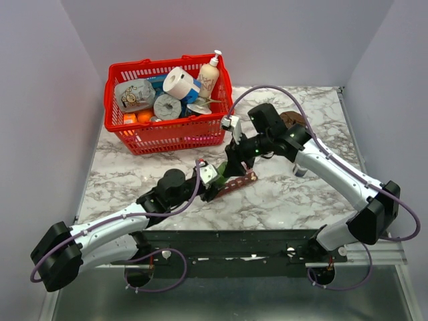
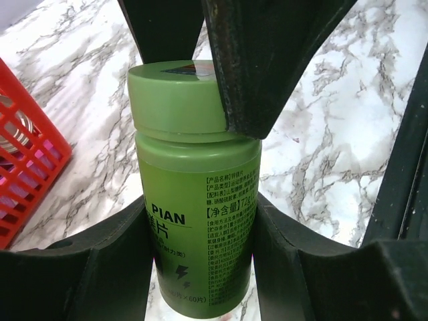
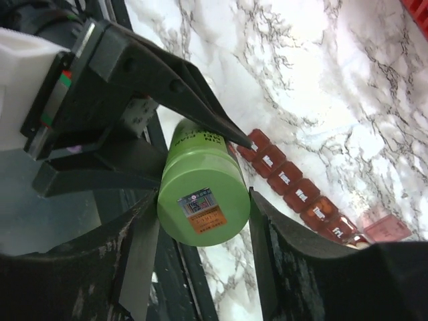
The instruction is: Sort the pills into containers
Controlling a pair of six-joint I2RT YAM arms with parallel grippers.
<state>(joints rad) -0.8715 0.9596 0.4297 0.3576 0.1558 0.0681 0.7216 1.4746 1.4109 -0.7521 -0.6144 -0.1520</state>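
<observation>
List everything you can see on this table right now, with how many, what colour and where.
green bottle: one, green, mid-table, between both grippers
organizer: one, red-brown, on the table beside the green bottle
basket: one, red, far left of the table
paper roll: one, white, in the basket
pump bottle: one, cream, basket's far right corner
table: one, white-grey marble
left gripper: one, black, shut on the green bottle's body
right gripper: one, black, open around its cap
</observation>
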